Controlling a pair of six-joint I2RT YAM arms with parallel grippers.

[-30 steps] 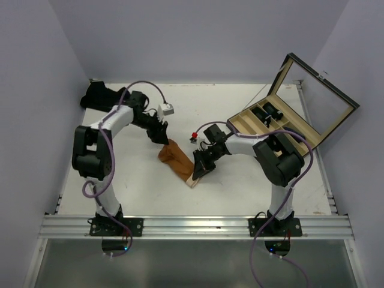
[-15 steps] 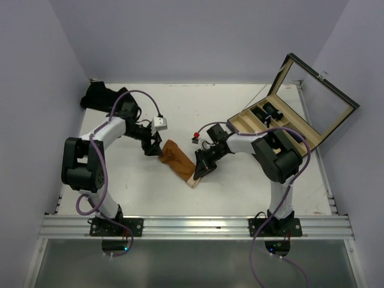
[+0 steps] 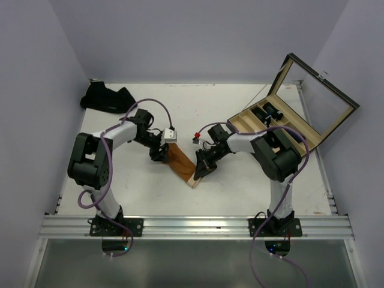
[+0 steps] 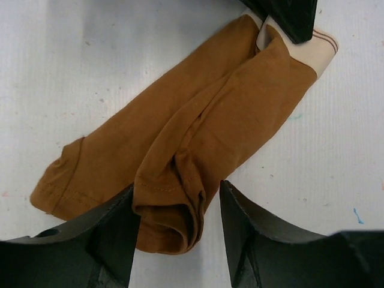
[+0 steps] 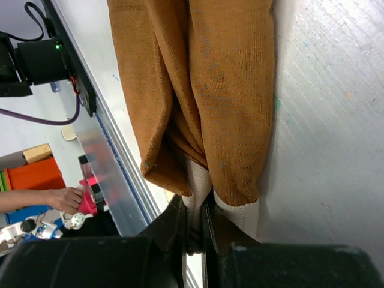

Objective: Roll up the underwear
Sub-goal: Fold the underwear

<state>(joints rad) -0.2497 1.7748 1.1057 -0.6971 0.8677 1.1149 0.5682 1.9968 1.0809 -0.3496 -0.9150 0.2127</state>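
The rust-orange underwear [image 3: 180, 161] lies folded into a long strip on the white table, slanting from upper left to lower right. Its far end is curled into a small roll [image 4: 174, 222]. My left gripper [image 3: 161, 154] is open at that end, and its fingers [image 4: 114, 234] straddle the roll [image 4: 178, 201]. My right gripper [image 3: 198, 169] is shut on the cream waistband [image 5: 240, 213] at the near end, with the band pinched between its jaws [image 5: 195, 210]. The orange cloth [image 5: 204, 78] stretches away from it. More dark underwear [image 3: 105, 97] lies heaped at the back left.
A wooden compartment box [image 3: 282, 123] stands at the right with its glass lid [image 3: 321, 99] raised and dark rolls in its back cells. A small red-topped object [image 3: 194, 134] sits near the right wrist. The metal rail [image 3: 192, 227] runs along the near edge.
My left gripper has come down and toward the near edge onto the strip's far end, and its jaws now straddle the curl. The right gripper has kept its hold and place.
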